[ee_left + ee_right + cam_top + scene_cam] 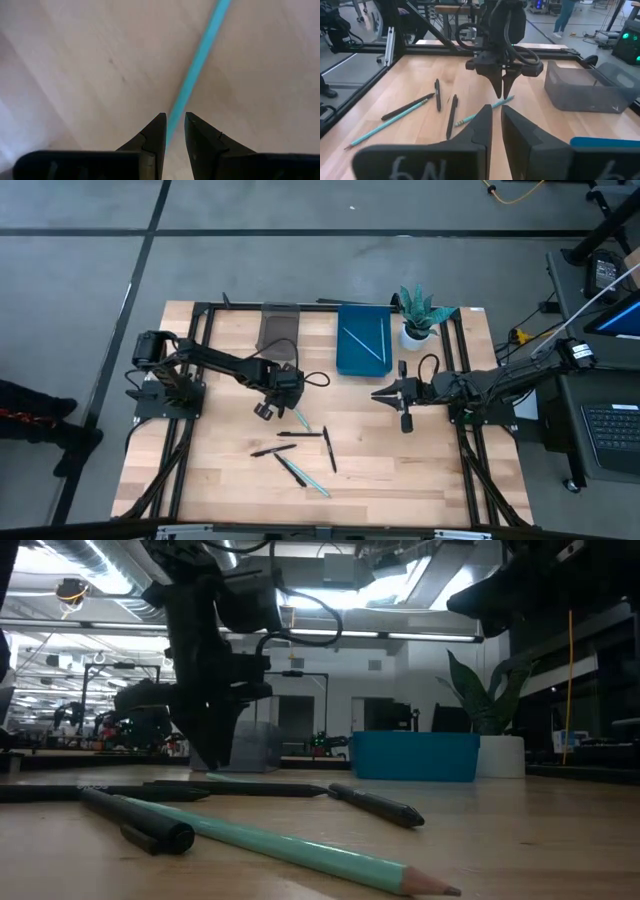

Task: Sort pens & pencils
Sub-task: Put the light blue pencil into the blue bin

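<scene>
My left gripper [291, 406] points down at mid-table, slightly open just over a pale teal pencil [300, 418] that also shows in the left wrist view [200, 60] and the right wrist view [487, 109]. Three black pens [300, 434] [272, 450] [330, 455] lie flat nearer the front. A black pen crossing another teal pencil [305, 475] lies there too. Two teal pencils lie in the blue tray [362, 340]. My right gripper [378, 394] is slightly open and empty, right of centre, and it shows in its own wrist view [496, 117]. My left gripper has the teal pencil's shaft [175, 117] between its two fingers, which come from above, pointing down, and stand on either side of it across its length. The pencil lies level on the table [470, 119], and most of its length runs on past the fingertips.
A grey see-through bin [278, 330] stands at the back, left of the blue tray. A potted plant [420, 315] stands at the back right. Black cables loop by both grippers. Bare wood shows at the front left and front right.
</scene>
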You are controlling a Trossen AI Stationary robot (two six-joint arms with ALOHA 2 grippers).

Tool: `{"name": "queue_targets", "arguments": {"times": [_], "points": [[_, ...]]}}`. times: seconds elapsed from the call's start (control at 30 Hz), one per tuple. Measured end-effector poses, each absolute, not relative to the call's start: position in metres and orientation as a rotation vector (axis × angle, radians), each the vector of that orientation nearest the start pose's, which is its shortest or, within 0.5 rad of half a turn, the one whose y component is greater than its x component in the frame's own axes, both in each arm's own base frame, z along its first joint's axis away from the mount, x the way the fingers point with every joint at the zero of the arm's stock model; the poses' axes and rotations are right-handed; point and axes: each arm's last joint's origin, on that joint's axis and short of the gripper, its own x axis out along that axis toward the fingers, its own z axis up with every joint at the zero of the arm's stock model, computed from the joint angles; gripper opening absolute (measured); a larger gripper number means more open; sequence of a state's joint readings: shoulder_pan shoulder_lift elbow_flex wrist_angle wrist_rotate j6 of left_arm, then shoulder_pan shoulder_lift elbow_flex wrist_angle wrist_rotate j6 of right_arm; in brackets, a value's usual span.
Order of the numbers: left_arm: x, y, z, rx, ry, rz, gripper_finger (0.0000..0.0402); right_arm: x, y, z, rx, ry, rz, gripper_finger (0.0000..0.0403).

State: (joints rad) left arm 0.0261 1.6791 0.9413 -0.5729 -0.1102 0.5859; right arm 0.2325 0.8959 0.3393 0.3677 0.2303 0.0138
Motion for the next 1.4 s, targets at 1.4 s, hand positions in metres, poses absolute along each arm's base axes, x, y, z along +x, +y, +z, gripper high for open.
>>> {"name": "queue_targets", "arguments": {"times": [1.4], "points": [[0.304,0.009,0.129,0.508,1.315,-0.349,0.0061,0.185,0.037,0.212,-0.025,0.196,0.015,0.0042]]}}
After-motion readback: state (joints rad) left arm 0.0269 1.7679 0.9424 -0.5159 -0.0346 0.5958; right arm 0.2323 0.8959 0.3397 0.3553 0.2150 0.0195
